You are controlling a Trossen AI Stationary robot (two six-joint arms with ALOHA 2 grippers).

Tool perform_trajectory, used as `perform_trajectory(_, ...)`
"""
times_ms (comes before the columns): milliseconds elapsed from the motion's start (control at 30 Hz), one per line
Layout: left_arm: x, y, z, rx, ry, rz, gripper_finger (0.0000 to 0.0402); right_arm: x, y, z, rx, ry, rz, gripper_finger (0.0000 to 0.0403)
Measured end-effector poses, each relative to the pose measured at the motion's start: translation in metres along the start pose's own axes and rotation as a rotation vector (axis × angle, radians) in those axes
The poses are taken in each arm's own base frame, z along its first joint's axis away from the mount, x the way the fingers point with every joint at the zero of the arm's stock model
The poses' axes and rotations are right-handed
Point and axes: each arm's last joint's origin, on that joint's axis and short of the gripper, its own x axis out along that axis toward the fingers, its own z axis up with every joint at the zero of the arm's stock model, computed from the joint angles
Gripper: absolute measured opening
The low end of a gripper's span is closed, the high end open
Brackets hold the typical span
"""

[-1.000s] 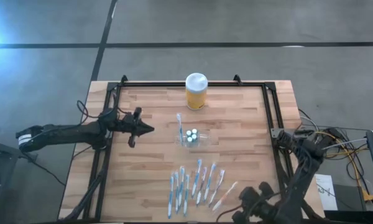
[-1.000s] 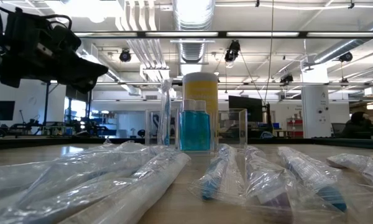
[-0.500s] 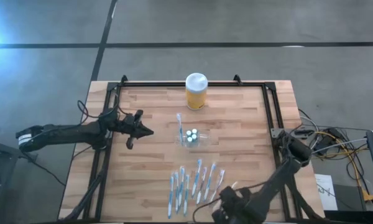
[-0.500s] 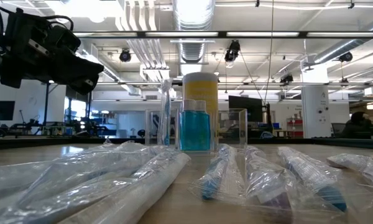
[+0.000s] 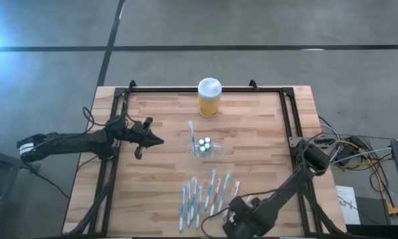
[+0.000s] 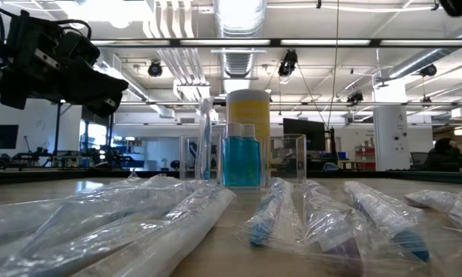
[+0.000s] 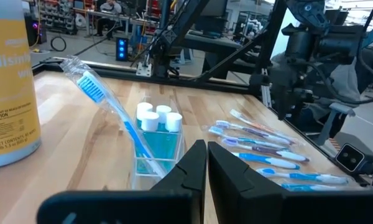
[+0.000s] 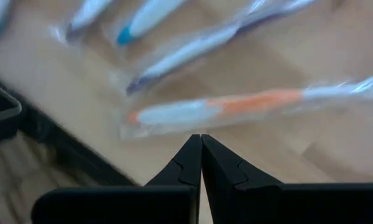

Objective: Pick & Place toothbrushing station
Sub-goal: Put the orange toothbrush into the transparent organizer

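A small see-through plastic toothbrushing station (image 5: 204, 146), holding one blue upright toothbrush (image 7: 115, 115) and white-capped blue tubes, stands at the middle of the wooden counter (image 5: 252, 133), just near of the yellow jar with a white lid (image 5: 209, 97). In the last second the right claw (image 5: 237, 222), fingers pressed together and empty, has swung leftward along the near edge to hang over the wrapped toothbrushes (image 5: 209, 192) and an orange-handled one (image 8: 236, 106). The left claw (image 5: 158, 139), also closed on nothing, has stayed left of the station, suggesting another brush is next.
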Motion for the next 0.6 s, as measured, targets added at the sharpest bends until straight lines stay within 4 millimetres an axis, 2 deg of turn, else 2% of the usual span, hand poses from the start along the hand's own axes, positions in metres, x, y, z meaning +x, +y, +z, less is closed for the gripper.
perform_trajectory(233, 0.0, 0.0, -0.001, -0.007, 0.01, 0.001, 0.0019, 0.007, -0.009, -0.001, 0.037, 0.076, -0.093, 0.0008)
perform_trajectory(400, 0.0, 0.0, -0.002, -0.01, 0.016, 0.001, 0.0019, 0.016, -0.027, -0.002, 0.054, 0.063, -0.22, 0.0008)
perform_trajectory(600, 0.0, 0.0, -0.002, -0.01, 0.016, 0.001, 0.0019, 0.031, -0.046, 0.009, -0.002, -0.008, -0.303, 0.0008)
